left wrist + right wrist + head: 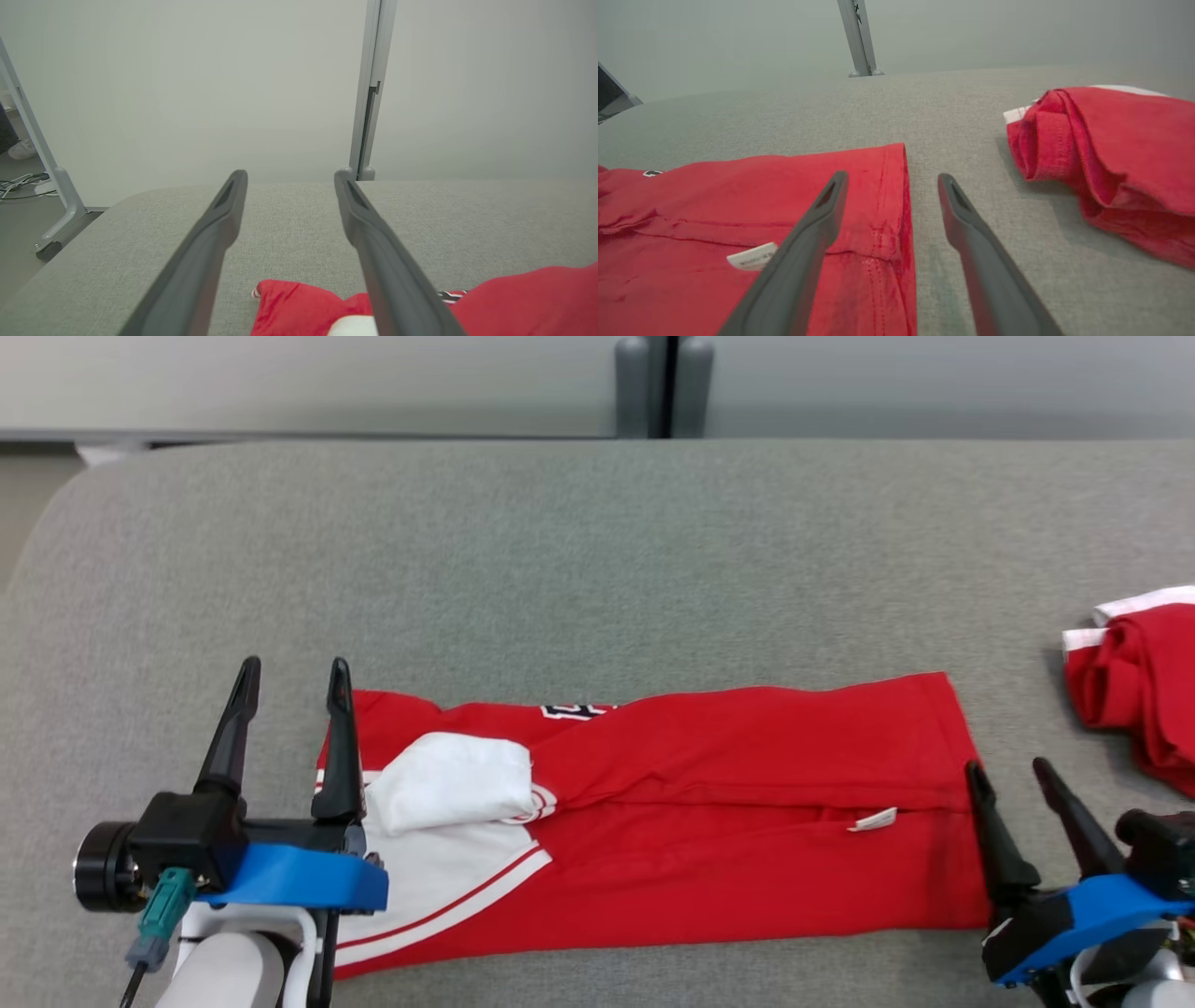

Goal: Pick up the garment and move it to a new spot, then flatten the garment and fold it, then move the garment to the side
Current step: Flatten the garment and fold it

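A red garment [709, 812] with white sleeve parts and stripes lies in a long folded band on the grey table, a small white tag [873, 819] near its right end. My left gripper [294, 677] stands open at the garment's left end, one finger over the red edge; the left wrist view shows that red corner [299, 308] low between the fingers. At the right hem [896, 210] my right gripper [1006, 767] is open, its fingers astride the edge, holding nothing.
A second red and white garment [1144, 681] lies bunched at the table's right edge, also big in the right wrist view [1115, 154]. The grey table [597, 569] stretches bare behind the garment. A grey post [663, 387] stands beyond the far edge.
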You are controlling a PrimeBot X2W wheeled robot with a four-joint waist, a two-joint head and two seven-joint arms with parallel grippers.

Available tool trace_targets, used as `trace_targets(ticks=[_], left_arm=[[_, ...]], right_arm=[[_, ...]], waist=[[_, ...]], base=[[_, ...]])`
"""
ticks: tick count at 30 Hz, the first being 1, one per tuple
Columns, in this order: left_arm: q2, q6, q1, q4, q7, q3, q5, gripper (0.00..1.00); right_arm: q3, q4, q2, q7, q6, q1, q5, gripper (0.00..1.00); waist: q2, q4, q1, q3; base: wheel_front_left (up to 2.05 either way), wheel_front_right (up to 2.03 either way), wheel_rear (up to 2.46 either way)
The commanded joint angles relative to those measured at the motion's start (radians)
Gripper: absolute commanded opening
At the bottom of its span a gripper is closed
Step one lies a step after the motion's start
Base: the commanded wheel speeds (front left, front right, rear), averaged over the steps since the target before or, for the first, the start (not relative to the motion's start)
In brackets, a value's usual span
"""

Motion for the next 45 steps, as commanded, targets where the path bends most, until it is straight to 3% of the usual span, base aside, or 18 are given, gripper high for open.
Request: trace_targets(ticks=[1,11,12,13,14,18,23,35,40,45], left_arm=[[-0.006,-0.004,-0.023,0.009,-0.011,-0.002,0.009,1.00],[-0.036,-0.010,-0.064,0.051,-0.047,-0.001,0.007,1.00],[-0.036,-0.011,-0.063,0.054,-0.050,-0.001,0.007,1.00],[-0.035,-0.011,-0.062,0.057,-0.052,0.001,0.006,1.00],[-0.035,-0.012,-0.061,0.058,-0.053,0.002,0.007,1.00],[-0.034,-0.008,-0.056,0.063,-0.055,0.005,0.009,1.00],[-0.027,-0.003,-0.038,0.068,-0.058,0.006,0.008,1.00],[-0.012,0.006,-0.011,0.049,-0.044,0.002,0.002,1.00],[-0.011,0.006,-0.008,0.047,-0.036,-0.007,-0.002,1.00],[-0.011,0.008,-0.007,0.048,-0.031,-0.011,-0.008,1.00]], right_arm=[[0.008,0.042,-0.005,-0.005,0.000,-0.020,0.006,1.00],[0.045,0.304,0.019,-0.017,0.000,-0.077,0.026,1.00],[0.048,0.318,0.023,-0.009,-0.001,-0.075,0.031,0.63],[0.053,0.330,0.025,0.002,-0.001,-0.074,0.035,0.46],[0.056,0.337,0.028,0.007,0.000,-0.073,0.045,0.00],[0.075,0.337,0.034,0.016,0.000,-0.077,0.062,0.00],[0.072,0.250,0.014,-0.031,0.000,-0.079,0.085,0.00],[-0.072,0.053,-0.012,0.036,0.000,-0.009,0.061,0.00],[0.019,-0.030,0.008,0.103,0.000,-0.057,0.038,0.00],[0.197,-0.065,0.044,0.172,0.000,-0.133,0.048,0.00]], waist=[[-0.0002,0.042,-0.0002,0.046],[-0.0002,0.060,-0.0002,0.082],[-0.0002,0.058,-0.0002,0.082],[-0.0002,0.055,-0.0002,0.082],[-0.0002,0.052,-0.0002,0.082],[-0.0002,0.037,-0.0002,0.074],[-0.0002,0.015,-0.0002,0.052],[-0.0002,-0.014,-0.0002,0.002],[-0.0002,-0.007,-0.0002,-0.021],[-0.0002,0.011,-0.0002,-0.035]], base=[[0.00,0.00,0.00],[0.00,0.00,0.00],[0.00,0.00,0.00],[0.00,0.00,0.00],[0.00,0.00,0.00],[0.00,0.00,0.00],[0.00,0.00,0.00],[0.00,0.00,0.00],[0.00,0.00,0.00],[0.00,0.00,0.00]])
